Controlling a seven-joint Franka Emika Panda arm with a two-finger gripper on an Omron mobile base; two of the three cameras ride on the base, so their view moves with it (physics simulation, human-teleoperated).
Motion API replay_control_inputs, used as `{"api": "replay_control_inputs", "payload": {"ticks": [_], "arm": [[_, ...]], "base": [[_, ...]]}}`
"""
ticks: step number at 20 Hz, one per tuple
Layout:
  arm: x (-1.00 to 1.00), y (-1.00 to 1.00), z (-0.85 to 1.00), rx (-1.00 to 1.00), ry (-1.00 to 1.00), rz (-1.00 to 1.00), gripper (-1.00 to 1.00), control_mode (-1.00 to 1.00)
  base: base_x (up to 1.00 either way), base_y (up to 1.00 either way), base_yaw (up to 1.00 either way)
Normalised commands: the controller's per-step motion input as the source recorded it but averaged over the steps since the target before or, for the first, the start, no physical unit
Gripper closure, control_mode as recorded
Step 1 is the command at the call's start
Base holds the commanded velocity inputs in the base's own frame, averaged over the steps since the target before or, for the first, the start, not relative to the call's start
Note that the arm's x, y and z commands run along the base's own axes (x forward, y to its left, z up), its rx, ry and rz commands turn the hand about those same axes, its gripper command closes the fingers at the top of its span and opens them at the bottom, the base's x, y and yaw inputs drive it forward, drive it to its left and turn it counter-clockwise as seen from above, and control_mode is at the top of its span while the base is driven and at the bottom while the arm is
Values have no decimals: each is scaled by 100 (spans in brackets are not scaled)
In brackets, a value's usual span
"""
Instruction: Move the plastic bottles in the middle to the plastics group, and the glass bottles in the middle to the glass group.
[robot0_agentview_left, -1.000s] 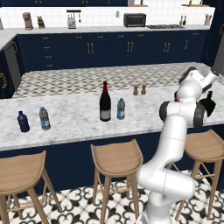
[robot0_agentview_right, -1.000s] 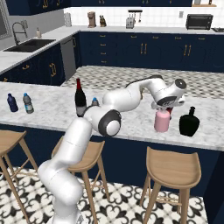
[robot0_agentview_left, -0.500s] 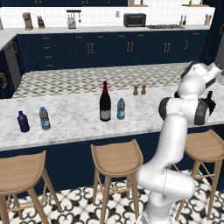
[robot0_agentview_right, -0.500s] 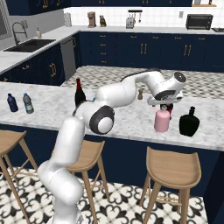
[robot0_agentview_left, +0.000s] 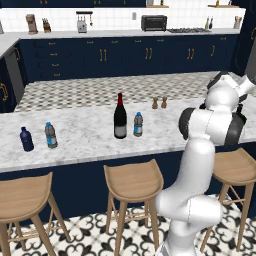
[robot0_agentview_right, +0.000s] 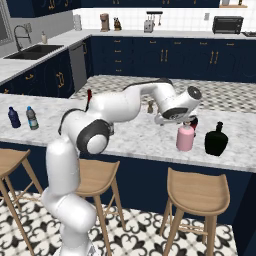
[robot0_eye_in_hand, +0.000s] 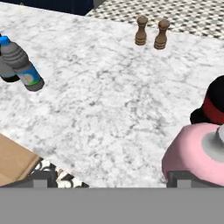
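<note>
Left to right on the counter (robot0_agentview_left: 90, 137): dark-blue bottle (robot0_agentview_left: 26, 139) and water bottle (robot0_agentview_left: 50, 135) made the plastics grp. Mid: wine bottle (robot0_agentview_left: 120, 116) w/ the small water bottle (robot0_agentview_left: 138, 124) just beside it, both not yet moved. Right: pink bottle (robot0_agentview_right: 185, 137) stood free near the black flask (robot0_agentview_right: 216, 139). Gripper (robot0_agentview_right: 176, 120) had its fingers wide apart, nothing held, just above the pink bottle. Risk, I judged: lifting away askew could clip its cap and topple it into the flask. Labels too small to read.
</note>
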Motion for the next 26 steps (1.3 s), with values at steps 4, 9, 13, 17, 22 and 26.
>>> {"api": "replay_control_inputs", "payload": {"ticks": [4, 9, 13, 17, 22, 26], "arm": [[-56, 80, 1, 0, -8, 2, -100, -100], [-38, 82, 14, 0, -8, 1, -100, -100], [-32, 84, 25, -1, -4, 0, -100, -100], [-26, 85, 19, -2, 0, 0, -100, -100], [-23, 88, 10, -4, 0, 0, -100, -100], [-13, 88, 9, -6, 0, 0, -100, -100]], "base": [[0, 0, 0], [0, 0, 0], [0, 0, 0], [0, 0, 0], [0, 0, 0], [0, 0, 0]]}}
